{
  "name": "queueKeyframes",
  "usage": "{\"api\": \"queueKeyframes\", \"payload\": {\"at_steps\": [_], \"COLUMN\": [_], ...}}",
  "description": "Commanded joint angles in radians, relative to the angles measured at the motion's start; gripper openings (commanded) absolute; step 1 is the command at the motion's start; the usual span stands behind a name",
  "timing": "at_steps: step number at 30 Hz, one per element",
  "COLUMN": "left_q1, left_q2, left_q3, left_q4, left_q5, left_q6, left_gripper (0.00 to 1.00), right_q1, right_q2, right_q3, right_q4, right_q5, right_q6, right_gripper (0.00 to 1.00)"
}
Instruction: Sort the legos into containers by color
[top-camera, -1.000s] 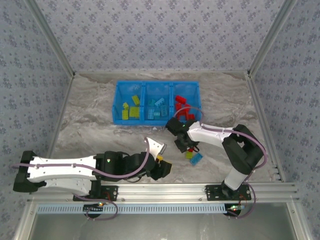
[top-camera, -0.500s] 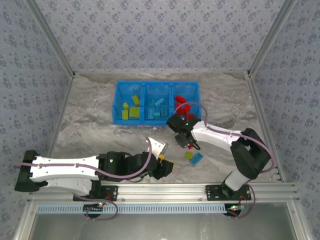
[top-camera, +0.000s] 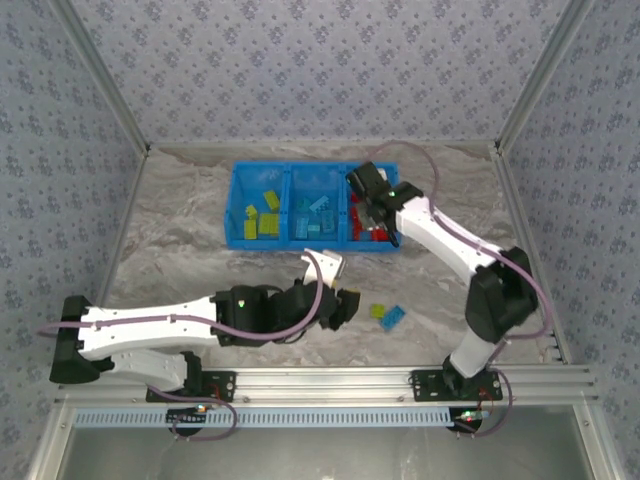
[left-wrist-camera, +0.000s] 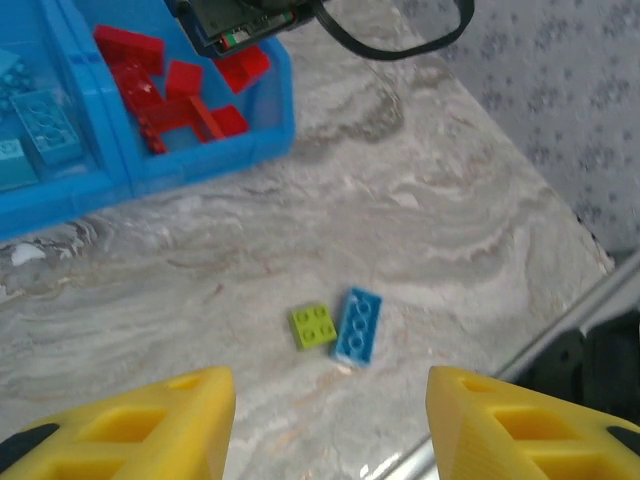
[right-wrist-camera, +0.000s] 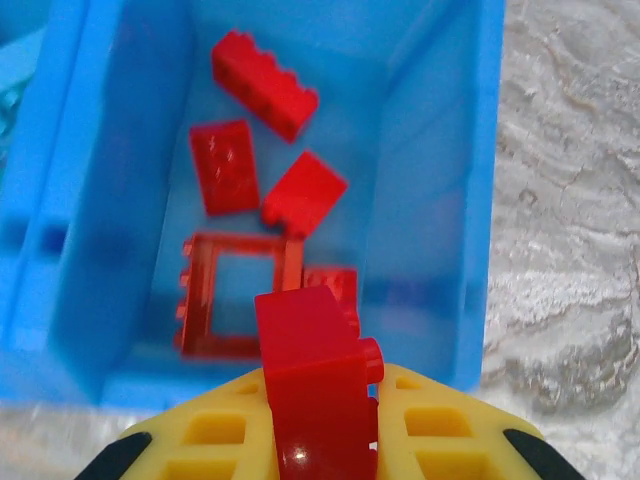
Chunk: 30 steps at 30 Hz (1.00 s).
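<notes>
Small red studded plastic brick (right-wrist-camera: 310, 350): light, rigid, slick-sided, probably best pinched across its flat side walls. Right gripper (right-wrist-camera: 322, 400) fingers pinch it so, brick poking past the tips, over the right compartment of the long bright-blue plastic bin (right-wrist-camera: 485, 180), above the red hollow square frame (right-wrist-camera: 240, 295). Left gripper (left-wrist-camera: 330, 410) fingers spread, empty, over the marbled grey worktop (left-wrist-camera: 450, 220), near a loose yellow-green square brick (left-wrist-camera: 313, 325) and light blue brick (left-wrist-camera: 358, 324), which touch.

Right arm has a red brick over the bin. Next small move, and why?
Probably open the right gripper and let the red brick drop. It is pinched between the fingers directly over the right compartment, which already holds the other red bricks, so it looks lined up. A slight lowering first might cut bounce.
</notes>
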Motion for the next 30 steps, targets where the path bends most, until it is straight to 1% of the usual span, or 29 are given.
{"api": "queueKeyframes", "payload": {"at_steps": [1, 2, 5, 10, 14, 19, 22, 24, 26, 28, 30], "left_q1": [0.089, 0.111, 0.139, 0.144, 0.145, 0.144, 0.145, 0.144, 0.145, 0.144, 0.144], "left_q2": [0.018, 0.02, 0.026, 0.044, 0.04, 0.042, 0.054, 0.06, 0.066, 0.07, 0.069], "left_q3": [0.014, 0.016, 0.027, 0.039, 0.026, 0.033, 0.04, 0.038, 0.039, 0.04, 0.04], "left_q4": [0.046, 0.055, 0.078, 0.13, 0.183, 0.187, 0.188, 0.194, 0.196, 0.192, 0.187], "left_q5": [0.086, 0.106, 0.135, 0.169, 0.163, 0.131, 0.135, 0.144, 0.152, 0.156, 0.16], "left_q6": [0.048, 0.05, 0.072, 0.106, 0.121, 0.133, 0.133, 0.129, 0.127, 0.126, 0.123], "left_gripper": [0.54, 0.53, 0.54, 0.53, 0.53, 0.53, 0.53, 0.53, 0.53, 0.53, 0.53], "right_q1": [-0.026, -0.037, -0.063, -0.086, -0.096, -0.117, -0.12, -0.12, -0.121, -0.12, -0.119], "right_q2": [0.144, 0.185, 0.288, 0.404, 0.465, 0.533, 0.556, 0.558, 0.554, 0.546, 0.529], "right_q3": [0.117, 0.158, 0.251, 0.34, 0.384, 0.433, 0.459, 0.464, 0.465, 0.473, 0.473], "right_q4": [0.024, 0.024, 0.032, 0.045, 0.046, 0.019, 0.0, -0.003, -0.007, -0.014, -0.014], "right_q5": [0.086, 0.105, 0.147, 0.208, 0.212, 0.187, 0.179, 0.179, 0.179, 0.179, 0.179], "right_q6": [-0.025, -0.028, -0.036, -0.055, -0.063, -0.044, -0.049, -0.055, -0.054, -0.053, -0.053], "right_gripper": [0.21, 0.21, 0.2, 0.2, 0.21, 0.22, 0.24, 0.28, 0.37, 0.43, 0.45]}}
